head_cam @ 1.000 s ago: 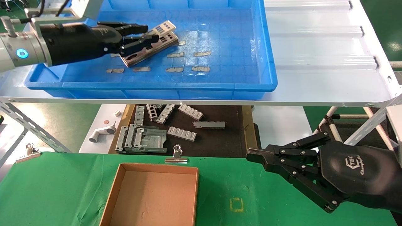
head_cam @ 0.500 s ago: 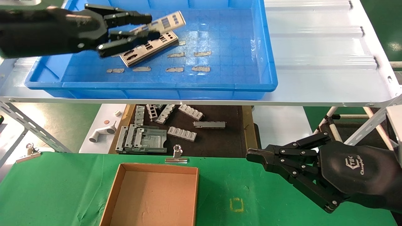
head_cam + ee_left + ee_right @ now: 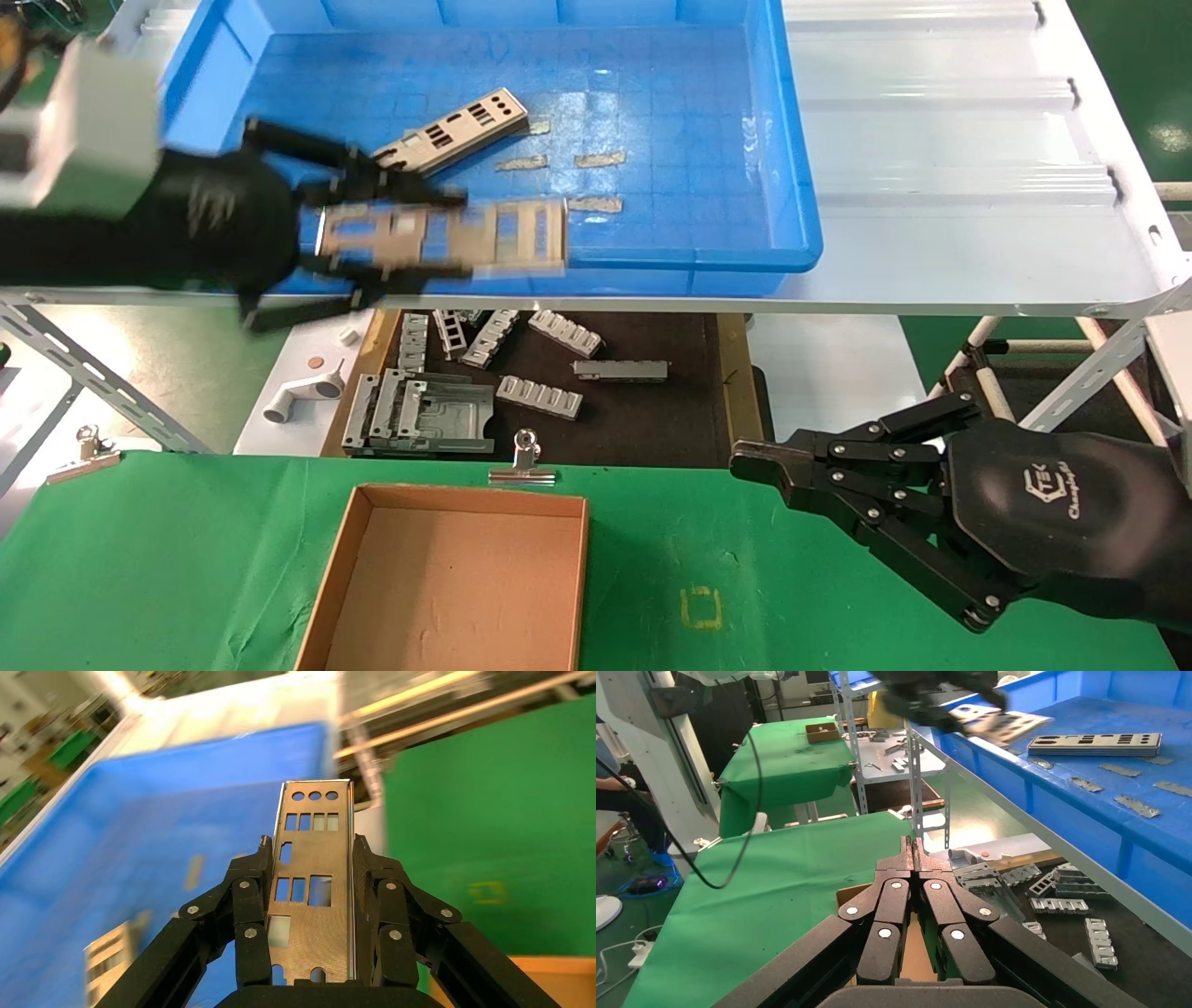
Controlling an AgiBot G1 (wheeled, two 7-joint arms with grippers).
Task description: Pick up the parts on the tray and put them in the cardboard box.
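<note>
My left gripper (image 3: 461, 235) is shut on a silver part (image 3: 484, 235), a thin plate with punched cutouts. It holds the plate level in the air above the front rim of the blue tray (image 3: 652, 253). In the left wrist view the part (image 3: 313, 874) runs lengthwise between the fingers (image 3: 247, 903), gripped by its long edges. Another part (image 3: 453, 130) lies on the tray floor farther back. The open cardboard box (image 3: 466, 499) sits on the green table below, with nothing in it. My right gripper (image 3: 740, 461) is shut and parked over the table's right side.
Grey tape scraps (image 3: 596, 158) lie on the tray floor. The tray stands on a white corrugated shelf (image 3: 931, 140). Below it, ribbed grey brackets (image 3: 540, 396) lie on a dark mat. A binder clip (image 3: 524, 461) holds the green cloth just behind the box.
My left gripper has lifted the upper plate off the other one and carried it toward the tray's front rim. One plate stays on the tray floor. The right arm has not moved.
</note>
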